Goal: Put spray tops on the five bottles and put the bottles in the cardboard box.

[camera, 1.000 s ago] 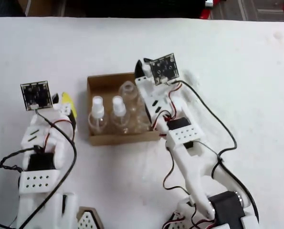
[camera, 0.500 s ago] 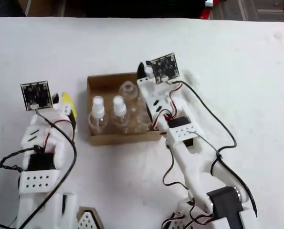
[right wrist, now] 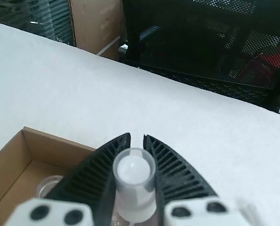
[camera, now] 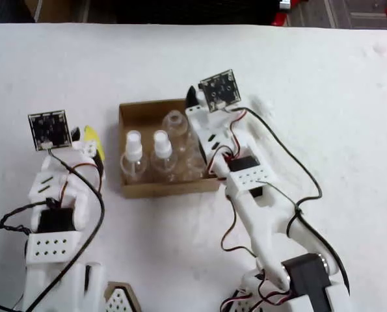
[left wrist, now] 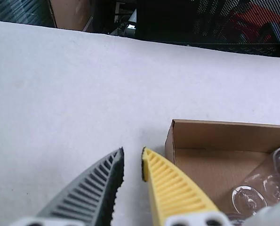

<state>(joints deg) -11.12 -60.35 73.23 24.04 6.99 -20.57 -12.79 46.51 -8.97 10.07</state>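
While upright — bottles [camera: 162, 153] in cardboard box [camera: 144, 116]

white table [camera: 310, 78] w/ black mesh [right wrist: 215, 42] behind far edge, brown panel [right wrist: 95, 26] nr it

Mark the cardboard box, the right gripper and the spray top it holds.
cardboard box [camera: 140, 119], high view, bare floor near its far left corner.
right gripper [right wrist: 136, 138], right wrist view, midway between its fingertips.
spray top [right wrist: 134, 170], right wrist view, its round white top.
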